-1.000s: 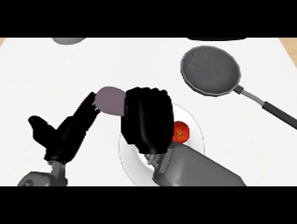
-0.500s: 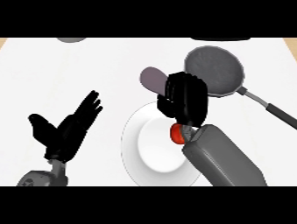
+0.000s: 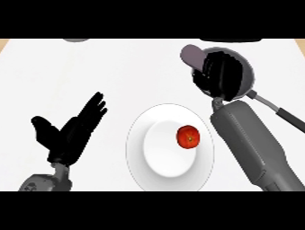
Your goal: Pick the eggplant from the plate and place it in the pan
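Eggplant [image 3: 192,56] is off the white plate [image 3: 156,157], carried to the pan since half a second ago. Nearest, at the lower left, the left hand [image 3: 72,134] rests open with its fingers straight and pointing up, where it was before. Just right of it the plate holds only a red tomato [image 3: 188,137], which has not shifted. The grey right forearm [image 3: 251,143] now runs along the plate's right rim instead of crossing it. Farther back, the right hand [image 3: 220,76] has moved from the gap between plate and pan to a place directly above the pan [image 3: 249,74], hiding most of its bowl. Its fingers are curled round the eggplant, whose pale purple end sticks out beyond the fingers at the hand's upper left, over the pan's left rim. The pan's handle [image 3: 293,122] slants toward the lower right.
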`<act>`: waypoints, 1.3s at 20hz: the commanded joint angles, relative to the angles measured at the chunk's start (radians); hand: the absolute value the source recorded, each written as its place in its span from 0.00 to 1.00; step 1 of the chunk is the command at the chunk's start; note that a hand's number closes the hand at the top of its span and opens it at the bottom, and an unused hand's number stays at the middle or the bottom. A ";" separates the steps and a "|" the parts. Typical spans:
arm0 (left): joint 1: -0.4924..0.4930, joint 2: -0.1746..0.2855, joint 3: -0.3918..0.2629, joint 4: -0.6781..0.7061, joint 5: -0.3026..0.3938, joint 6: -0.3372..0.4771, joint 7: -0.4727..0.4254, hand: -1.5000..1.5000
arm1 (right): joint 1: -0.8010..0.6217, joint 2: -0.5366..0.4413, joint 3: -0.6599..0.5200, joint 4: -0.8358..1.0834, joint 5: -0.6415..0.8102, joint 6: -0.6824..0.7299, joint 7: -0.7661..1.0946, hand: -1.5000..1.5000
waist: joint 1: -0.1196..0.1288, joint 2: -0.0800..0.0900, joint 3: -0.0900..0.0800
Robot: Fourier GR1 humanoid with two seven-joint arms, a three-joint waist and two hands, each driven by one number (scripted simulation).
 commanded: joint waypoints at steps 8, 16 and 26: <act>0.030 -0.017 -0.025 0.004 -0.036 -0.024 -0.048 0.50 | -0.127 -0.104 -0.273 0.425 -0.252 -0.220 -0.446 1.00 | 0.027 0.012 0.002; -0.031 -0.027 -0.021 0.020 -0.041 -0.019 -0.018 0.50 | -0.193 -0.154 -0.329 0.706 -0.262 -0.091 -0.429 0.00 | 0.052 0.026 0.001; -0.046 -0.041 -0.022 0.035 -0.041 -0.025 -0.019 0.50 | -0.210 -0.115 -0.513 0.659 -0.470 -0.026 -0.721 0.00 | 0.052 0.028 0.007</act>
